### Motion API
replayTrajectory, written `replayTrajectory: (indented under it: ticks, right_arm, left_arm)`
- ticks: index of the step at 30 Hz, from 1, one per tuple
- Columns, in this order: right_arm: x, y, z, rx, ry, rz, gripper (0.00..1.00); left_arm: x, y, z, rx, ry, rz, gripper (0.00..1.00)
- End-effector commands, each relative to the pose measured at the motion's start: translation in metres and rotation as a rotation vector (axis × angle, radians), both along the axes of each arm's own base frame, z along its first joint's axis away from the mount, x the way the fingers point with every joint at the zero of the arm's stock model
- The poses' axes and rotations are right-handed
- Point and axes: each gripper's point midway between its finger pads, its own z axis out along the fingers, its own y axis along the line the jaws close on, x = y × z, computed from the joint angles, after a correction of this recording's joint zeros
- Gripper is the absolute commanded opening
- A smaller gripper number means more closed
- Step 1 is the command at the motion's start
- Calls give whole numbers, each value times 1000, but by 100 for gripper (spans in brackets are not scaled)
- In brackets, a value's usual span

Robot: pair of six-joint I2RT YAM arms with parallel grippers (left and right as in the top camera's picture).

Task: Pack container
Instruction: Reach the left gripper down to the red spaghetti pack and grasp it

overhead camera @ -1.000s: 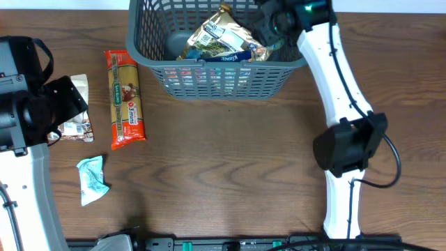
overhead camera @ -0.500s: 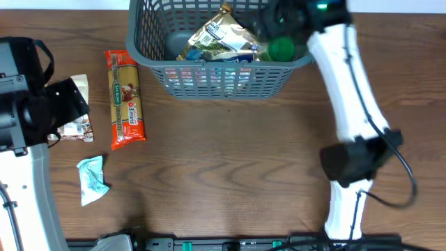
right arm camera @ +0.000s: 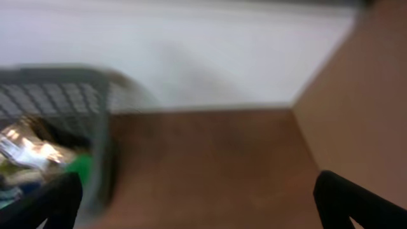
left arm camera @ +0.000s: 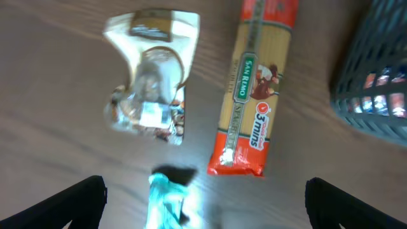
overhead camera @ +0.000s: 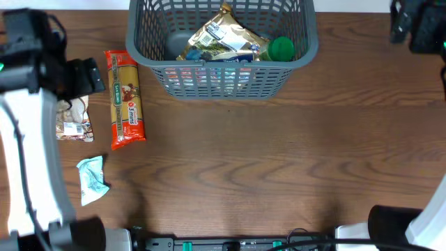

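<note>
Container: large dark grey slotted plastic basket [overhead camera: 223, 82] at the far edge of the desk [overhead camera: 279, 153], holding a gold foil bag [overhead camera: 223, 38] and a green-capped item [overhead camera: 281, 49] | left hand [left arm camera: 205, 203]: fingers apart, empty, near long orange spaghetti packet [left arm camera: 254, 89] | right hand [right arm camera: 200, 203]: apart, empty, right of basket | risk: packet gripped off-centre tips and snags the rim.

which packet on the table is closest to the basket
The long orange-and-red spaghetti packet, just left of the dark grey slotted basket; the clear pouch and small blue wrapper lie farther left.
</note>
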Motion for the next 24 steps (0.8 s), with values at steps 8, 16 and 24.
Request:
replayTrajectory:
  ticks: [8, 16, 24]
  right_arm:
    - [11, -24, -41, 98, 125, -62, 99]
    - [16, -24, -47, 102, 139, -60, 99]
    - [19, -25, -48, 102, 140, -60, 99]
  left_arm:
    - [55, -26, -87, -84, 156, -303, 99]
    - [87, -39, -154, -99, 227, -349, 99]
    - [96, -41, -212, -119, 308, -351, 99]
